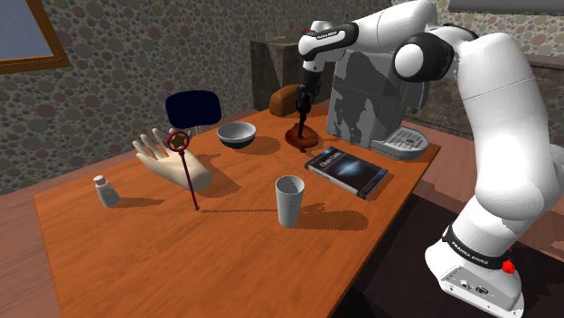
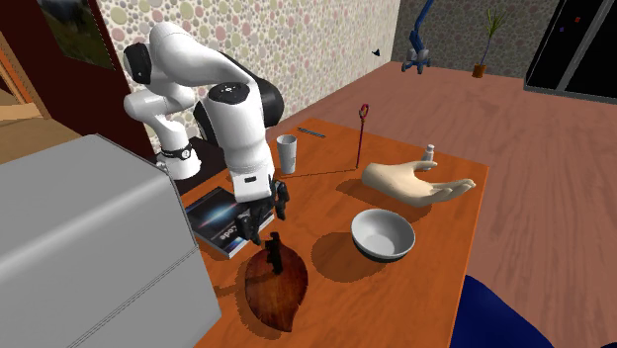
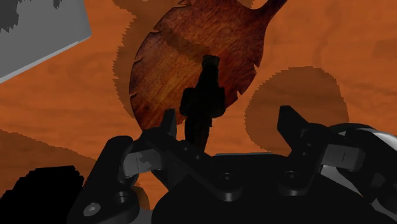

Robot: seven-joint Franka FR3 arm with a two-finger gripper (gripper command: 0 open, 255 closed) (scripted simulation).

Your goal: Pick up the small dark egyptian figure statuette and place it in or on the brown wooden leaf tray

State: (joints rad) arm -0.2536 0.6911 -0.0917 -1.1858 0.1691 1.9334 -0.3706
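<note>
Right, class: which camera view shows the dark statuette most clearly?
The wrist view: the statuette stands out large against the leaf tray. The second exterior view shows it small and from above; the shoulder view shows a thin dark shape.

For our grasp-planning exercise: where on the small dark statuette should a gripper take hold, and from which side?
Grip the statuette around its slim upper body, probably coming down from above: it stands roughly upright on the leaf tray and looks narrow enough to fit inside the open gripper.
</note>
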